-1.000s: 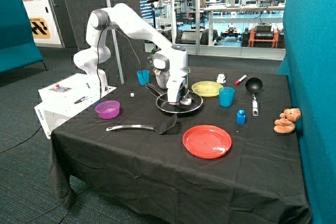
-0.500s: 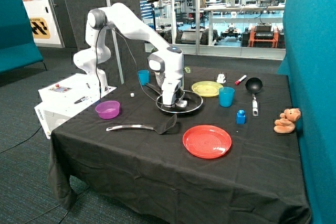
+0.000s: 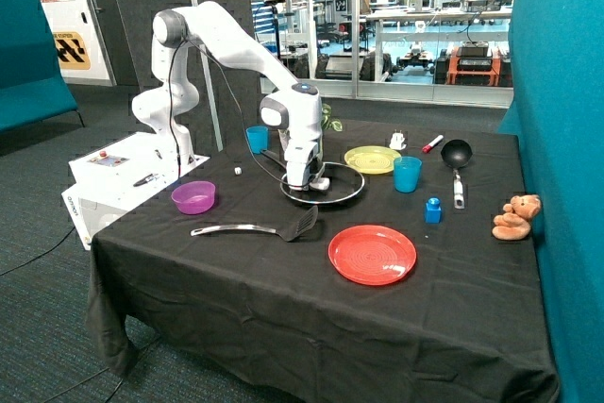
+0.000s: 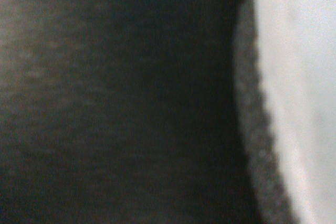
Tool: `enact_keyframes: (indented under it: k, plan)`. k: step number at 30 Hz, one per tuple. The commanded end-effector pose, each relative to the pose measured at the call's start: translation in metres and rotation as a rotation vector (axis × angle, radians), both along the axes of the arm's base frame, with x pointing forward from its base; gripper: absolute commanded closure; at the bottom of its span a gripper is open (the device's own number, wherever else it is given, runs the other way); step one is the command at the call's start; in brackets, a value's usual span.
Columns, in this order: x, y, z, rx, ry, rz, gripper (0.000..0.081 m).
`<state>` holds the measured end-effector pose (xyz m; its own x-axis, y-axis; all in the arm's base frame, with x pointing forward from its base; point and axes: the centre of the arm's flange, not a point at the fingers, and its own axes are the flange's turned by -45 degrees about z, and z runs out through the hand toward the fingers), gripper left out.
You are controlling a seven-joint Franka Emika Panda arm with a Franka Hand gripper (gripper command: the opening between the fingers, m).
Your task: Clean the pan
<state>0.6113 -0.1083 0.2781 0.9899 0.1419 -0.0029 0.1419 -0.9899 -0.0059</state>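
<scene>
Black cloth covers the counter (image 3: 283, 299); the outside view shows the pan (image 3: 342, 185) mid-counter with the end effector (image 3: 304, 184) lowered inside it, its finger state unreadable. The wrist view gives only dark surface against something pale. Open room lies toward the front edge. Since earlier, the arm has only shifted slightly, still lowered in the pan.

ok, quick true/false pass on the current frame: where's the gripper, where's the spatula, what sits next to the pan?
1. The gripper is down inside the pan. True.
2. The black slotted spatula lies in the pan. False: it lies on the tablecloth, between the purple bowl and the red plate.
3. The yellow plate sits beside the pan, on the far side. True.
4. The small ladle-like pan is stacked on the red plate. False: it rests on the cloth near the teddy bear.
</scene>
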Motion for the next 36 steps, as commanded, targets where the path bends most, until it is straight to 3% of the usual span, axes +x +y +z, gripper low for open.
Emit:
enact_keyframes:
  k: [1,11,18,26,36]
  plan:
    - [0.006,0.027,0.001,-0.0054,-0.0038,0.034,0.0808]
    - [0.03,0.065,0.002,-0.0053,-0.0039,0.064,0.0808]
    - [0.048,0.075,0.002,-0.0053,-0.0039,0.059,0.0808]
    - [0.065,0.056,0.007,-0.0054,-0.0037,0.018,0.0808]
    - [0.07,0.023,0.011,-0.0055,-0.0036,-0.03,0.0808]
